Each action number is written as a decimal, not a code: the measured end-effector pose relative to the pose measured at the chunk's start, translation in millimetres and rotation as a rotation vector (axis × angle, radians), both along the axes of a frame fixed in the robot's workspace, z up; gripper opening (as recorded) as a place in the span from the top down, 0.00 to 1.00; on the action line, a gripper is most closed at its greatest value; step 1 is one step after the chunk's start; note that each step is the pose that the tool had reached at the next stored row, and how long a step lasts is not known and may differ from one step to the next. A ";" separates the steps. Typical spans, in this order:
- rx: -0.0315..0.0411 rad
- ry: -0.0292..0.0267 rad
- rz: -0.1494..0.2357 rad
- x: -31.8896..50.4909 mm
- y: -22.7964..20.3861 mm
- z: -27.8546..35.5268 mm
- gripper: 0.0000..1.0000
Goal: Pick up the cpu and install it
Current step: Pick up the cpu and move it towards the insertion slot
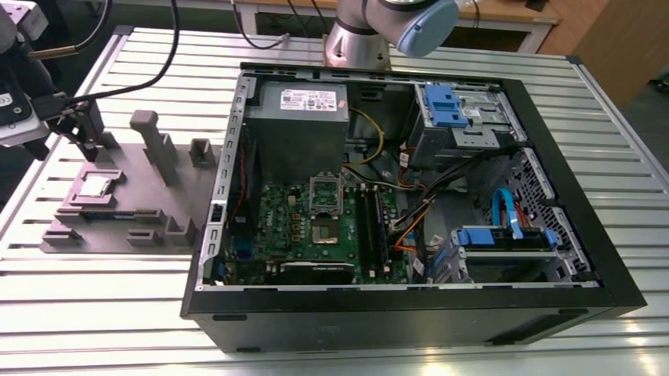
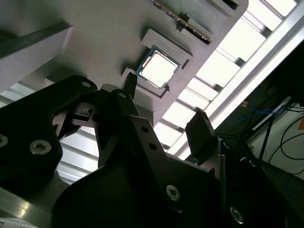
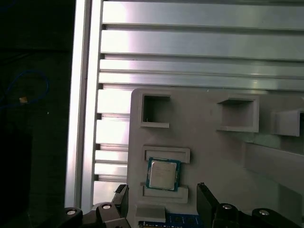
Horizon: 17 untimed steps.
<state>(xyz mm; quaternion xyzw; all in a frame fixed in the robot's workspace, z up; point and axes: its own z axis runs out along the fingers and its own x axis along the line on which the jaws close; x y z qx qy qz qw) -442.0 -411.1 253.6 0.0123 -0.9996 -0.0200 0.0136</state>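
The cpu (image 1: 96,186) is a small square chip with a shiny metal top, lying flat in a recess of the grey holder block (image 1: 146,200) at the exterior view's left. My gripper (image 1: 65,133) hangs above and slightly behind it, open, with nothing between its fingers. In both wrist views the cpu (image 2: 157,68) (image 3: 163,173) lies beyond the two black fingertips (image 2: 129,85) (image 3: 203,192), not touched by them. The green motherboard (image 1: 277,223) lies inside the open computer case, with its silver socket (image 1: 326,227) near the middle.
Grey upright posts (image 1: 157,149) rise from the holder block close to the gripper. The silver case wall (image 1: 215,235) stands between the block and the motherboard. A grey power supply (image 1: 298,117), blue drive brackets (image 1: 444,106) and loose cables (image 1: 418,211) crowd the case. The arm's base (image 1: 361,39) stands behind.
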 end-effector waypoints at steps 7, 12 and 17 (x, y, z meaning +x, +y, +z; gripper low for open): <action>0.0114 -0.0001 0.000 0.1 -0.1 -1.1 0.32; 0.0149 0.0003 0.000 0.0 0.0 -2.9 0.32; 0.0151 0.0000 0.000 0.0 0.0 -3.8 0.32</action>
